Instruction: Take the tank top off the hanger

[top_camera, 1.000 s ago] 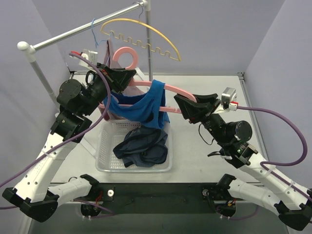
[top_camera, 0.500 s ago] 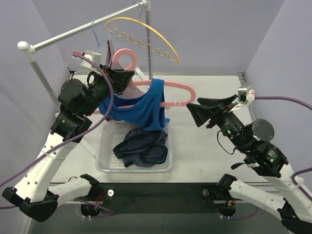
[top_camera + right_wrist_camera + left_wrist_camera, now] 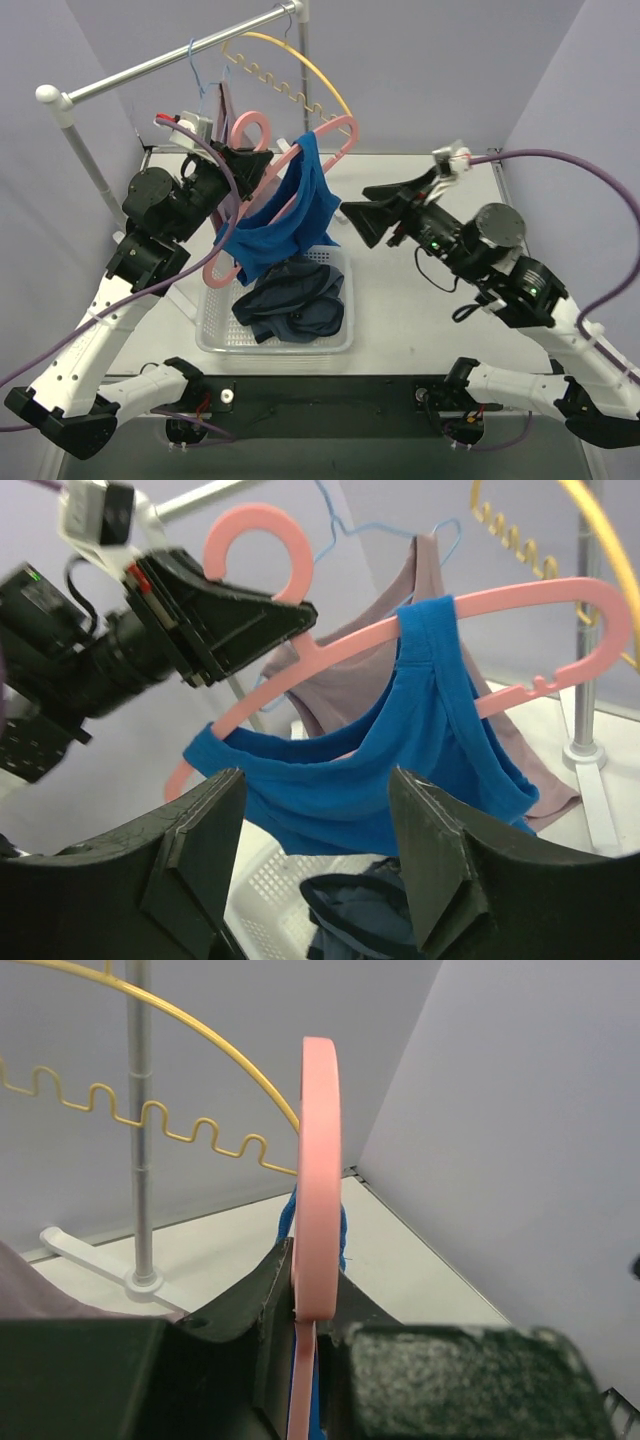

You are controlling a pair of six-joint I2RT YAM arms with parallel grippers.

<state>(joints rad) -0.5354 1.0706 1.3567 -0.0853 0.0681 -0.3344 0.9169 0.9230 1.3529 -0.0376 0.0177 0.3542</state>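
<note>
A blue tank top (image 3: 285, 215) hangs by both straps over a pink hanger (image 3: 335, 135) that is tilted, right end high. The top's lower part sags along the hanger's low left arm. My left gripper (image 3: 255, 165) is shut on the hanger just below its hook; the left wrist view shows the pink hanger (image 3: 318, 1180) pinched edge-on between the jaws (image 3: 312, 1270). Just right of the cloth, my right gripper (image 3: 357, 225) stands open and holds nothing. In its wrist view the tank top (image 3: 400, 770) lies beyond the spread fingers (image 3: 315, 780), apart from them.
A white basket (image 3: 215, 320) below the hanger holds a dark navy garment (image 3: 295, 300). Behind runs a rack rail (image 3: 150, 65) on its upright pole (image 3: 303, 70). It carries a yellow hanger (image 3: 290, 70) and a mauve garment (image 3: 350, 670) on a blue wire hanger.
My right gripper let go of the hanger's right end, opened, drew back, then came up and left beside the tank top. The hanger tilted, right end up, and the top slid leftward.
</note>
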